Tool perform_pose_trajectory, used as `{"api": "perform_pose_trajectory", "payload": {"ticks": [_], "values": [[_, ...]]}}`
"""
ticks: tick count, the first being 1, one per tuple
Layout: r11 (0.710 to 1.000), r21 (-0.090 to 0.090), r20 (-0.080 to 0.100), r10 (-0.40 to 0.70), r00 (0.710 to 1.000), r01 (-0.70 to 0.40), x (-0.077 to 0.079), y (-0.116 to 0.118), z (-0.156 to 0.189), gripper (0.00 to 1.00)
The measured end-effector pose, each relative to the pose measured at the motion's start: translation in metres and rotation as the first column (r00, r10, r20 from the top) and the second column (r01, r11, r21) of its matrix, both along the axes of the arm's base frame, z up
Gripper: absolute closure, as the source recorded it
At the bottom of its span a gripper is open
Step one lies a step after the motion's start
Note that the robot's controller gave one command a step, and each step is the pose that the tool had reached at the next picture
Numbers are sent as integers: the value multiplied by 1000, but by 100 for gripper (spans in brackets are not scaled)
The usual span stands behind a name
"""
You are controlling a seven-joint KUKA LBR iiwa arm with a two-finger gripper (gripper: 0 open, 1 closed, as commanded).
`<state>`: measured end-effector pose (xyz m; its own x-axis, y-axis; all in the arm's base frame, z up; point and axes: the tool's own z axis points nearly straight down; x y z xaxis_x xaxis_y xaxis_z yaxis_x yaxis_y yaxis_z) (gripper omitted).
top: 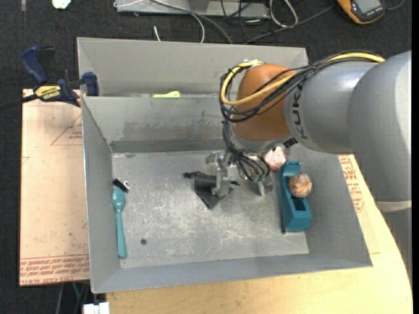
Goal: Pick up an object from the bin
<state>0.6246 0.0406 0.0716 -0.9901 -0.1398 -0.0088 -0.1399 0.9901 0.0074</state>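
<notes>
Lying amid dark carpet and loose cables, the scuffed grey metal bin is holding few things. The gripper is hovering just beside a blocky teal tape dispenser, fingers standing apart. A flat black angular piece is lying between the dispenser and a slim teal spoon.

Bin: plain grey metal, floor scuffed paler.
Spoon: teal throughout.
Block holder: deeper teal-blue.
Round lump: tan, mottled brown.
Small item: pink with white.
Angular piece: black.
Scrap: black.
Strip: yellow-green.
Wrist cover: orange-brown.
Cables: yellow and black.
Arm: silver-grey, dark lettering.
</notes>
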Motion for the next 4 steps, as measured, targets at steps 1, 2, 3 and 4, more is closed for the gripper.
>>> {"api": "perform_pose_trajectory", "payload": {"ticks": [1,2,3,4], "values": [[1000,0,0,0,1000,0,0,0,0,100],[966,-4,13,258,966,-258,-24,4,1,100],[884,-7,14,468,884,-468,-43,2,1,100],[876,-4,6,483,876,-483,-47,10,63,100]]}}
